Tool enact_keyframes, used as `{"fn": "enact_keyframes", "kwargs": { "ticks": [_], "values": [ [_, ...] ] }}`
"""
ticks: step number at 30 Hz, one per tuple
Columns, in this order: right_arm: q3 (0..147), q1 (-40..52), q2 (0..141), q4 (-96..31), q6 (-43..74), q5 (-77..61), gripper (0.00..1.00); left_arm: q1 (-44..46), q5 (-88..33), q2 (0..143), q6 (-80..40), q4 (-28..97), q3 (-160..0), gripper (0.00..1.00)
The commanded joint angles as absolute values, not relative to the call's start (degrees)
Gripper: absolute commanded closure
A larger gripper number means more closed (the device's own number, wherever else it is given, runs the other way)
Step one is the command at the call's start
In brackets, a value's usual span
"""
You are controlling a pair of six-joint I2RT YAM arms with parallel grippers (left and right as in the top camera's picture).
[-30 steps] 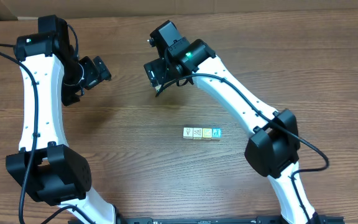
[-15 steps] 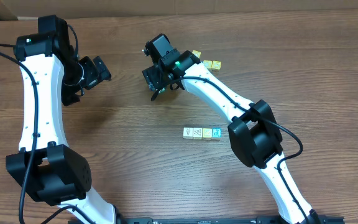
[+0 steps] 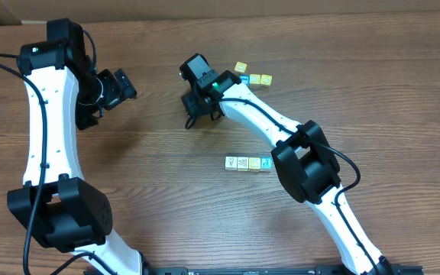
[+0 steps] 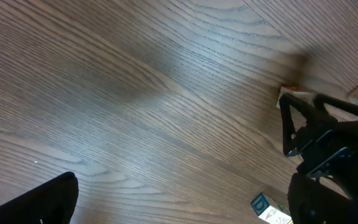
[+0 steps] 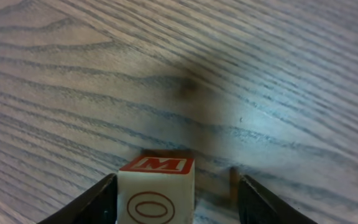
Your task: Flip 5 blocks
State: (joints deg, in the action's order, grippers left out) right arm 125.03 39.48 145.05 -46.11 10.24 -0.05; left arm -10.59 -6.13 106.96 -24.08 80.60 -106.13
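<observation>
Now the right gripper (image 5: 177, 200) has narrowed around the red-lettered cube (image 5: 156, 194).

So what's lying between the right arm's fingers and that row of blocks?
Nothing. In the overhead view, only bare table separates the right fingers from the row of blocks.

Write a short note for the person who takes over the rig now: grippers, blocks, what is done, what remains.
Left gripper: open, empty, far from the blocks.
Right gripper: open, fingers astride the red-lettered cube, gap on one side, not gripped.
Row of four blocks: mid-table, side by side.
Yellow cubes: loose group beyond the right arm.
Done: cannot tell which blocks are flipped.
Left: probably close on the cube, then check the row.
</observation>
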Motion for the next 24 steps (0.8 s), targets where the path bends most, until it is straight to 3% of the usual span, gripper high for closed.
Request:
{"fn": "enact_keyframes", "kwargs": {
  "ticks": [1, 6, 13, 18, 24],
  "values": [
    [124.81, 39.79, 145.1, -46.39, 12.67, -1.26, 0.42, -10.41, -5.76, 107.57, -24.25, 80.55, -106.13, 0.0],
    [124.95, 39.9, 145.1, -46.76, 12.64, -1.34, 0.53, -10.41, -5.76, 107.57, -24.25, 80.55, -106.13, 0.0],
    [126.48, 39.88, 143.72, -47.4, 12.16, -1.34, 0.55, -10.41, -5.76, 107.57, -24.25, 80.55, -106.13, 0.0],
    [126.48, 40.27, 141.91, -48.34, 10.35, -1.08, 0.68, -10.41, -5.76, 107.57, -24.27, 80.55, -106.13, 0.0],
    [126.48, 40.82, 141.82, -51.64, 10.04, -0.47, 0.67, -10.41, -5.76, 107.57, -24.25, 80.55, -106.13, 0.0]
  ]
}}
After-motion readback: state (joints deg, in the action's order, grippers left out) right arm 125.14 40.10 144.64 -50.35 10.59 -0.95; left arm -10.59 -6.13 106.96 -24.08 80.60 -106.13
